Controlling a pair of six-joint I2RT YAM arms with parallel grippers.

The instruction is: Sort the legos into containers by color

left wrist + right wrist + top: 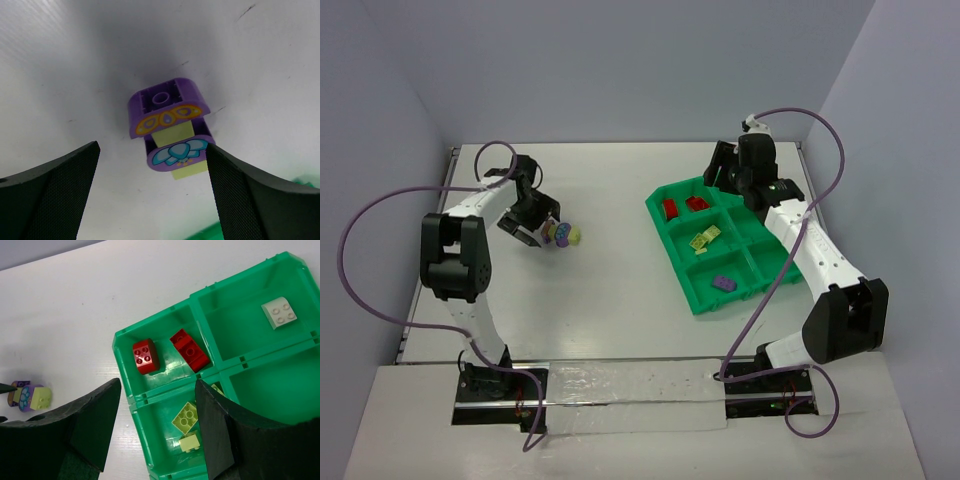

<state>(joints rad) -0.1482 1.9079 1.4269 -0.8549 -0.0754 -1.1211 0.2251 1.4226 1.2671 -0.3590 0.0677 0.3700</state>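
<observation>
Two purple bricks and two pale yellow-green bricks lie clustered on the white table, left of centre. My left gripper is open and empty just beside them; in the left wrist view they lie just beyond the fingertips. The green tray holds two red bricks, yellow-green bricks and a purple brick in separate compartments. A cream brick lies in another compartment. My right gripper is open and empty above the tray's far left corner.
The right arm reaches over the tray's right side and hides part of it. Grey walls close in the table at the back and sides. Purple cables loop beside both arms. The tray's edge shows low in the left wrist view.
</observation>
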